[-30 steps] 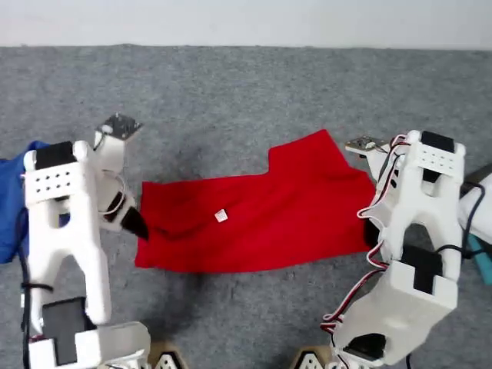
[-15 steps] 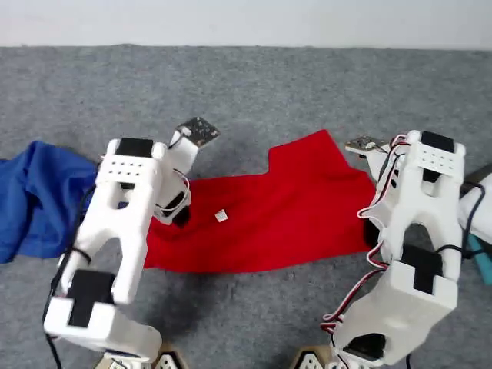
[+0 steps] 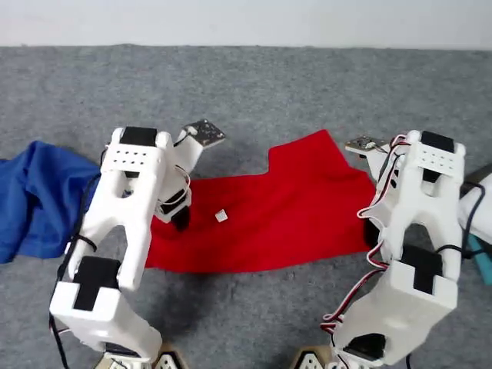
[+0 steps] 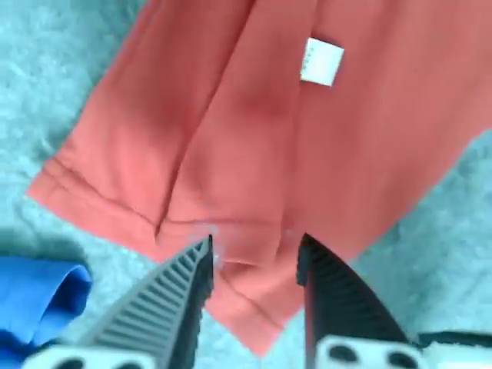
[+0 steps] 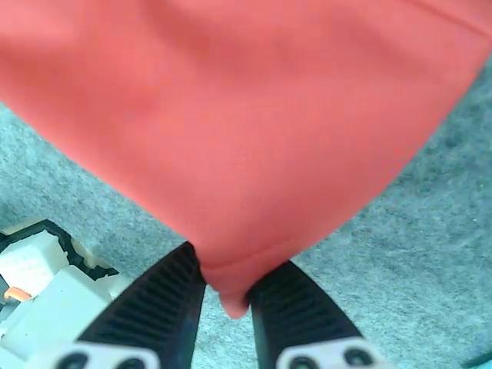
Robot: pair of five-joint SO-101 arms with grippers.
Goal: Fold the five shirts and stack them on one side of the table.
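Note:
A red shirt [image 3: 284, 207] lies spread on the grey table, with a small white label [image 3: 221, 216] showing on its left part. My left gripper [image 3: 178, 221] hovers just left of the label. In the left wrist view its fingers [image 4: 184, 288] stand open over a folded hem of the red shirt [image 4: 231, 138], near the label [image 4: 321, 61]. My right gripper [image 3: 372, 231] is at the shirt's near right corner. The right wrist view shows that gripper [image 5: 231, 280] shut on the corner of the red shirt [image 5: 246, 115].
A crumpled blue shirt [image 3: 38, 196] lies at the table's left side, its edge also showing beside the left fingers [image 4: 38, 296]. White fabric [image 3: 478, 215] and a teal object [image 3: 484, 265] sit at the right edge. Bare grey table [image 3: 246, 92] stretches behind the red shirt.
The left arm swung right from the shirt's left edge to a spot over the shirt, and now covers the left edge in the high view. The right arm has kept still.

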